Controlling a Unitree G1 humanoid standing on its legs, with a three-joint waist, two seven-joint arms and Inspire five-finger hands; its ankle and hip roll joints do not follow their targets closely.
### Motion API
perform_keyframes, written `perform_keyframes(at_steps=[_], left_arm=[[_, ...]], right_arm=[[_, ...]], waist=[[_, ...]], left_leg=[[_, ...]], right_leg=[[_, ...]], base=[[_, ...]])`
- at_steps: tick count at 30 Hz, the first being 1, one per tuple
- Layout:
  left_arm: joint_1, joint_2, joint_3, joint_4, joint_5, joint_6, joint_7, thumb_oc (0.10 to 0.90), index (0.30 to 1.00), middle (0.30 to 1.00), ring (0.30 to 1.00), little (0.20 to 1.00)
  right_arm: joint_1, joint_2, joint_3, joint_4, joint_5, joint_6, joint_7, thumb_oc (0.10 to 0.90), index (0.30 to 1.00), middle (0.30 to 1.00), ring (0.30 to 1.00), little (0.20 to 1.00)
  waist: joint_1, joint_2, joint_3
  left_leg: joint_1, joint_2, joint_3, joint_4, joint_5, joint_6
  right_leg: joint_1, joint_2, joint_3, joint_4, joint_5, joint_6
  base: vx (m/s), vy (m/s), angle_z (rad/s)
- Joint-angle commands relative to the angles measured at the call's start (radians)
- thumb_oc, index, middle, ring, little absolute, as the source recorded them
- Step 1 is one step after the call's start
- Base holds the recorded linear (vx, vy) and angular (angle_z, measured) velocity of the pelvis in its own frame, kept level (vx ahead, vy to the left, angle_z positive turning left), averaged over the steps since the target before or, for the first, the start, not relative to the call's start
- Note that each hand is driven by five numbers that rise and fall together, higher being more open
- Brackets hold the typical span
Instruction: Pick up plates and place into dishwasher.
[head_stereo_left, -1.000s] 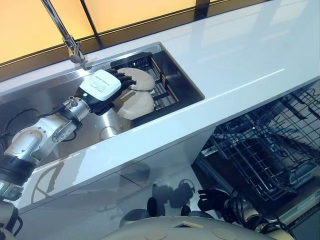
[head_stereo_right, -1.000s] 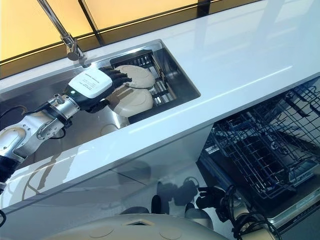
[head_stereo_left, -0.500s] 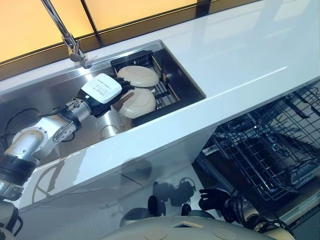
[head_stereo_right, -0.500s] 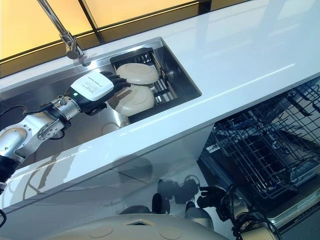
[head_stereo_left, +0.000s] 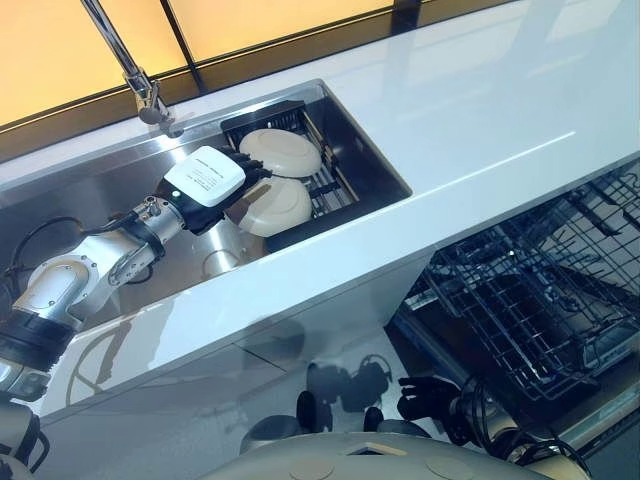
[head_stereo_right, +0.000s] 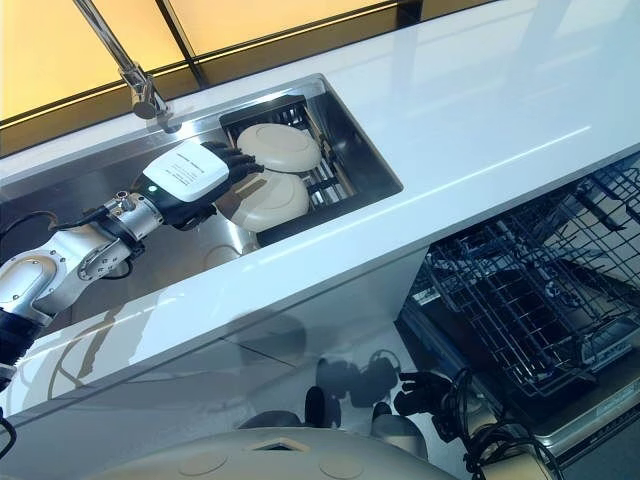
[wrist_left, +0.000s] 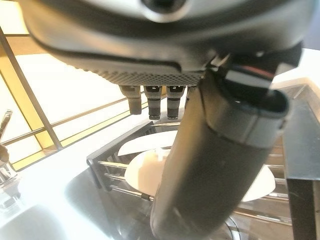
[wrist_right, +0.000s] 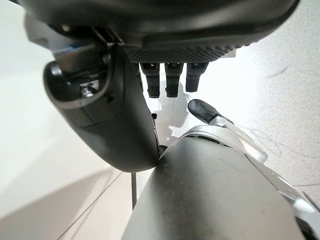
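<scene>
Running across the room, a white tabletop (head_stereo_left: 480, 110) holds a steel sink (head_stereo_left: 90, 200) with a tap (head_stereo_left: 125, 60) below amber windows; beside it an open dishwasher rack (head_stereo_left: 540, 300) stands pulled out. Two cream plates (head_stereo_left: 280, 152) lean in a black rack (head_stereo_left: 335, 185) inside the sink. The left hand (head_stereo_left: 205, 180) reaches in, fingers (wrist_left: 155, 102) straight beside the nearer plate (head_stereo_left: 270, 205). The right hand (head_stereo_left: 425, 398) hangs low, fingers relaxed.
</scene>
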Motion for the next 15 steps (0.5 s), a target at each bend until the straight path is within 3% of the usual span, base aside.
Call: perform_keyframes(at_steps=[1,15], left_arm=[[-0.095,-0.013,0.051,0.026,0.0,0.038,0.055,0.8,0.9,0.9,0.9,0.9],[-0.194,-0.065,-0.092,0.077,0.043,0.067,-0.058,0.8,0.9,0.9,0.9,0.9]], right_arm=[[0.014,-0.025,0.009,0.023,-0.019,-0.01,0.01,0.8,0.9,0.9,0.9,0.9],[-0.002,-0.023,0.023,0.021,-0.014,-0.001,0.01,0.8,0.9,0.9,0.9,0.9]], waist=[[-0.015,0.007,-0.022],[-0.039,0.006,-0.015]], left_leg=[[0.019,-0.068,0.038,0.038,-0.15,0.025],[0.017,-0.068,0.056,0.044,-0.154,0.026]], right_leg=[[-0.081,0.013,0.029,0.138,-0.067,0.083],[-0.087,0.015,0.042,0.139,-0.061,0.085]], base=[[0.0,0.0,0.0],[0.0,0.0,0.0]])
